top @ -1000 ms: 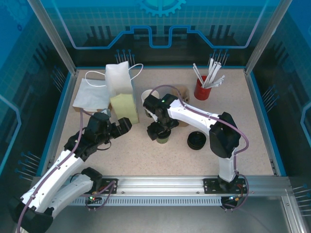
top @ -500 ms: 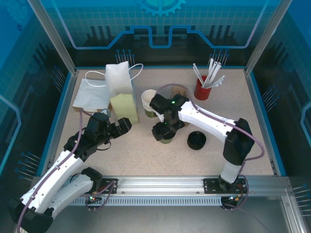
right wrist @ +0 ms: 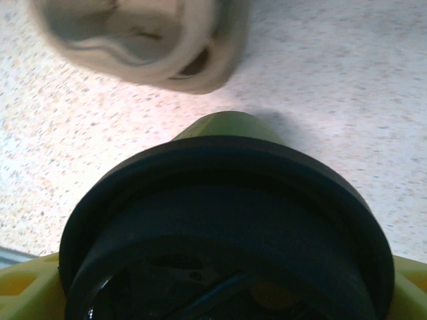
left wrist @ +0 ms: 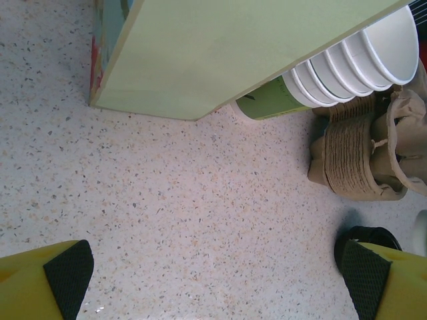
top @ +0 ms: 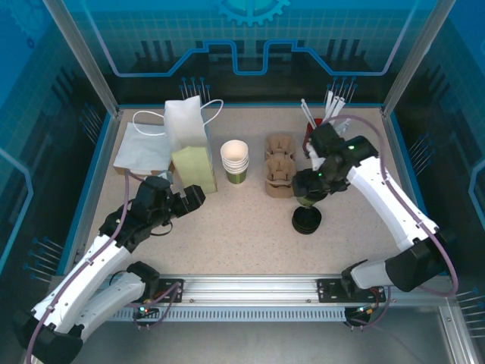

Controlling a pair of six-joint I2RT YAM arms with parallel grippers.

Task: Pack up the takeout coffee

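While the left jaws stand wide, the right jaws apparently grasp the lidded green cup [right wrist: 227, 130].

Left arm [top: 97, 254]: white tubular links; black rounded joint housings between them
Right arm [top: 392, 199]: the same white shells and black joints; small green lights glow on the wrist housing
Cables [top: 381, 155]: thin purple cord running along each arm
Left gripper [left wrist: 213, 280]: yellow fingers; black textured pads [left wrist: 67, 272] on their inner faces
Right gripper [top: 311, 191]: black body; yellow finger edges in the wrist view
Bases [top: 350, 289]: black plates bolted onto a silver rail; tiny red and green lights below
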